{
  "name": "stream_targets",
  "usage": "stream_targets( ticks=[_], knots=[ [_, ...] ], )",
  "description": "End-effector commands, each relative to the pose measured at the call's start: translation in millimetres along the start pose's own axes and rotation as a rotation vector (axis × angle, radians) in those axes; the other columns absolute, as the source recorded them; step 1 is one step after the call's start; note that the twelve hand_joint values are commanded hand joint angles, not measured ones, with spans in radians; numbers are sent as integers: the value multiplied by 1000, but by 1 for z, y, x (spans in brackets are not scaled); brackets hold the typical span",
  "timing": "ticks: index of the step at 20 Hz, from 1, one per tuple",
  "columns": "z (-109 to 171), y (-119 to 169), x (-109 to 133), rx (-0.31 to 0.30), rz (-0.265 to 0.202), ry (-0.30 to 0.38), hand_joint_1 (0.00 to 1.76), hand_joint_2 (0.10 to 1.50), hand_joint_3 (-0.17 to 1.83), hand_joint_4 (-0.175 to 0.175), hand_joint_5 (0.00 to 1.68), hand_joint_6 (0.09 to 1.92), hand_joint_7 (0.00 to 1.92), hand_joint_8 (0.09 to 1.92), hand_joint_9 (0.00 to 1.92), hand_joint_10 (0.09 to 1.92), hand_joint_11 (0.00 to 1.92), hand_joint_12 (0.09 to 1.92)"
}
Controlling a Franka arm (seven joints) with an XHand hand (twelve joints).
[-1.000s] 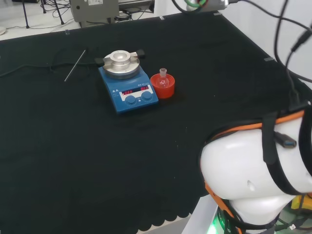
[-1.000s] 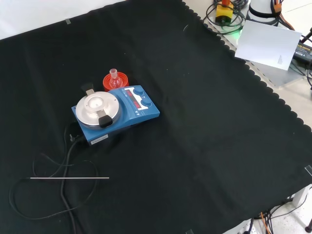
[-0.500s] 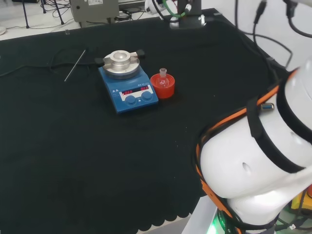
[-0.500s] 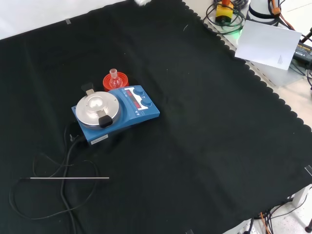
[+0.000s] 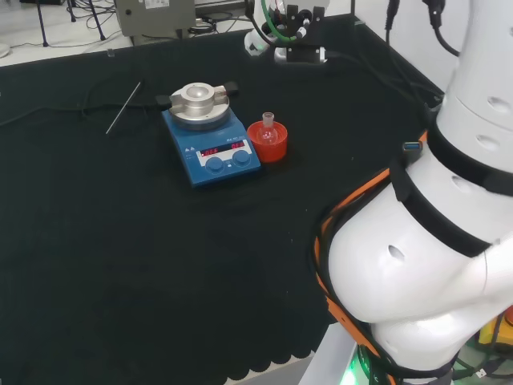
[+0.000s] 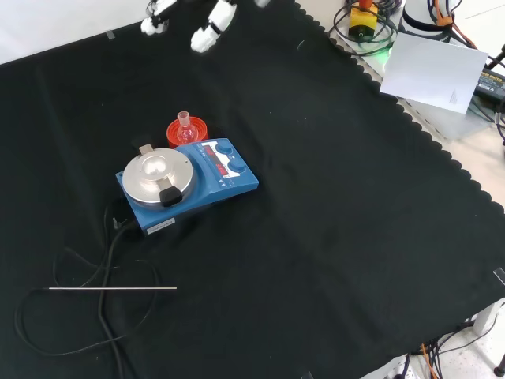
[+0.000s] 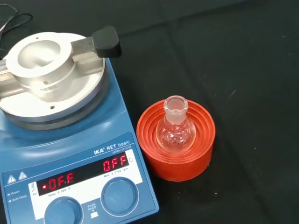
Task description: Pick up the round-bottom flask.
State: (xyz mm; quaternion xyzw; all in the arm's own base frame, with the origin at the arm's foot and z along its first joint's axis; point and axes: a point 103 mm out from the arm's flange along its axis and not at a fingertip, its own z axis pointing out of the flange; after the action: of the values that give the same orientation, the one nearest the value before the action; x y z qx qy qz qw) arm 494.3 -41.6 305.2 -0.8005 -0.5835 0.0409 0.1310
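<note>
Locate the small clear glass round-bottom flask [image 7: 174,132] first: it sits upright, neck up, in the centre of the red ribbed ring stand [image 7: 176,142], which rests on the black cloth of the desk [image 6: 339,213]. In the wrist view the stand lies just beside the blue hotplate stirrer with a round silver top plate [image 7: 56,140], close to the corner that carries the red display and the two blue knobs; whether stand and stirrer touch cannot be told. In the front view you see the flask [image 6: 185,126] and its stand [image 6: 188,130] directly behind the stirrer [image 6: 186,177], toward the top of the view. In the head view the flask [image 5: 268,128] stands just to the right of the stirrer [image 5: 210,143]. Now check the hand [image 6: 211,26]: in the front view its black and white fingers [image 6: 155,16] enter at the top edge, well apart from the flask and higher in the view, with bare cloth between them. The fingers there look extended and spread, and nothing is held in them. In the head view the hand [image 5: 286,22] hangs near the far edge of the desk, behind and slightly right of the flask. A thin metal rod [image 6: 113,289] and a looped black cable [image 6: 102,312] lie on the cloth nearer the camera in the front view, well apart from the flask.
</note>
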Motion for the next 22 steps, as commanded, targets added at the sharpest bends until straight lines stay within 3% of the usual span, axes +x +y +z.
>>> stream_targets(
  ticks=[1, 6, 9, 16, 22],
  knots=[
    [27, 39, -23, 62, 2, 53, 708, 809, 504, -56, 432, 87, 220, 651, 424, 682, 0, 1381],
    [50, 55, -32, 53, 24, 61, 747, 741, 557, -50, 466, 87, 237, 655, 433, 683, 0, 1384],
    [73, 39, -25, 26, 25, 76, 780, 694, 590, -47, 502, 87, 260, 652, 448, 678, 9, 1381],
    [118, 36, -29, 72, 31, 109, 805, 623, 648, -43, 541, 87, 296, 649, 475, 667, 19, 1381],
    [137, 43, -31, 100, 37, 149, 806, 612, 657, -42, 556, 87, 311, 648, 485, 664, 26, 1382]
  ],
)
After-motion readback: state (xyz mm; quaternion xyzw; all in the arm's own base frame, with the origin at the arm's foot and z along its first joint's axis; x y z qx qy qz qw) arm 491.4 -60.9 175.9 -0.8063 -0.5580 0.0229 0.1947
